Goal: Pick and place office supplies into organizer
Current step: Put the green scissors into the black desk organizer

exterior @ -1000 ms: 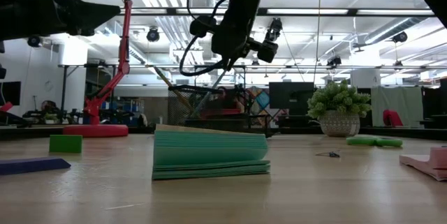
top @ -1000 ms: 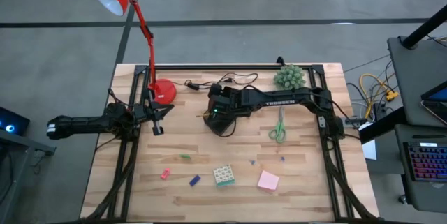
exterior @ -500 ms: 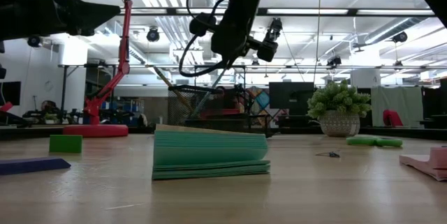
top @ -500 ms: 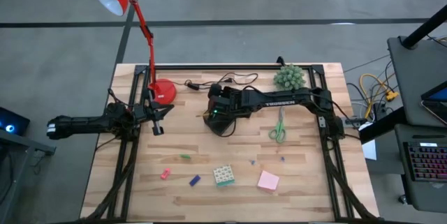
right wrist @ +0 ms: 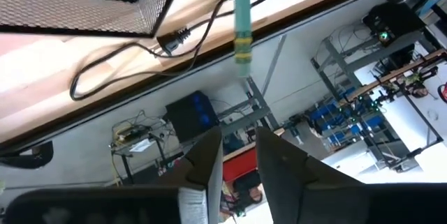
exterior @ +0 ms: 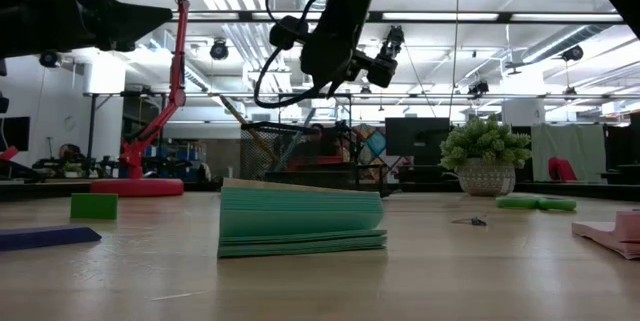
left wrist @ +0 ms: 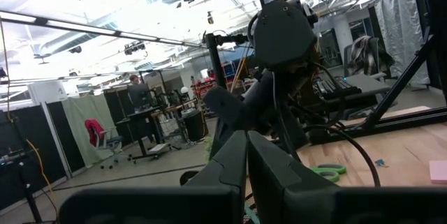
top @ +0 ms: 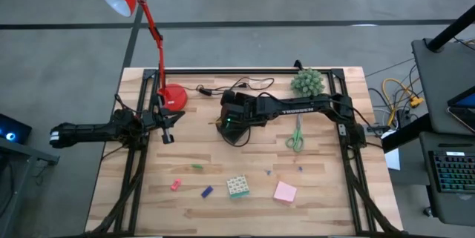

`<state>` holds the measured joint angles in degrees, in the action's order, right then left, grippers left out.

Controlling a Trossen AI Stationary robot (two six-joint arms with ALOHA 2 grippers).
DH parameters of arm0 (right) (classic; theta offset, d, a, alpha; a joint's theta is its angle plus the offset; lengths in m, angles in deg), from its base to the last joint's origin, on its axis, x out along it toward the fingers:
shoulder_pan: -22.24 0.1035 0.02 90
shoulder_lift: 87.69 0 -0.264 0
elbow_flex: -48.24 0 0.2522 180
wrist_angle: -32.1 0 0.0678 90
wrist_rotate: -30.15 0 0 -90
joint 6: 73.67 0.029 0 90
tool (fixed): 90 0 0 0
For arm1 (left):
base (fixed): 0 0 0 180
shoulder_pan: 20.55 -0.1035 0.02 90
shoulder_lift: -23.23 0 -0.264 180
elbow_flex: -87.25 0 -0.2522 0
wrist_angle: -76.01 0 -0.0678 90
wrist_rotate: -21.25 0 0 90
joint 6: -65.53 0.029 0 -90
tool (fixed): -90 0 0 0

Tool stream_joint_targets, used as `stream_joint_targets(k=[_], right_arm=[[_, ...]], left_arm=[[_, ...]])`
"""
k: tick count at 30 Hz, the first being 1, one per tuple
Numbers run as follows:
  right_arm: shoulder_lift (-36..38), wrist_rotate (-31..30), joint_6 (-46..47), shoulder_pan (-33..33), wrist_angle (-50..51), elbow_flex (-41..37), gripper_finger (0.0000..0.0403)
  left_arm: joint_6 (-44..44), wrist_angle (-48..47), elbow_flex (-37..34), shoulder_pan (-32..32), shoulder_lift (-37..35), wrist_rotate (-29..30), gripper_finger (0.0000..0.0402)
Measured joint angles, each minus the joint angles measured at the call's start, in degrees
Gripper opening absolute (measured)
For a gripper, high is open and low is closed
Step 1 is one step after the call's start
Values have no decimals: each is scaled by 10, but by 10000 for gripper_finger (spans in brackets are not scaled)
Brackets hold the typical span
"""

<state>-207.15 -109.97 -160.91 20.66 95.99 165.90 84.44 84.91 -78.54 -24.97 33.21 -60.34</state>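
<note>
My right gripper [right wrist: 239,158] hangs open over the table's middle [top: 225,119], above the black mesh organizer [right wrist: 84,1], which the arm mostly hides in the high view. A teal pen with a yellow band [right wrist: 242,15] shows just beyond the fingertips, apart from them. What the pen rests on is out of frame. Green scissors [top: 296,136], a pink pad [top: 285,191], a green-white block [top: 237,186] and small blue [top: 207,191], red [top: 176,184] and green [top: 197,166] pieces lie flat on the near half. My left gripper [left wrist: 246,161] waits shut at the left edge [top: 168,128].
The red lamp's base [top: 172,97] stands at the far left, the spiky plant ball [top: 307,82] at the far right. A black cable [top: 245,86] runs between them along the far edge. Black frame rails [top: 349,130] border both sides.
</note>
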Motion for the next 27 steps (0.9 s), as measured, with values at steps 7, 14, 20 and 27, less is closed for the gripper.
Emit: stream_joint_targets(k=[7,14,20,27], right_arm=[[0,-69,20,7,-49,0,77],[0,-80,181,17,-180,24,66],[28,106,413,30,-128,77,63],[118,420,653,23,-102,82,63]], left_arm=[[0,0,0,0,0,0,0],[0,0,0,0,0,0,0],[0,0,0,0,0,0,0],[0,-1,0,0,0,0,0]])
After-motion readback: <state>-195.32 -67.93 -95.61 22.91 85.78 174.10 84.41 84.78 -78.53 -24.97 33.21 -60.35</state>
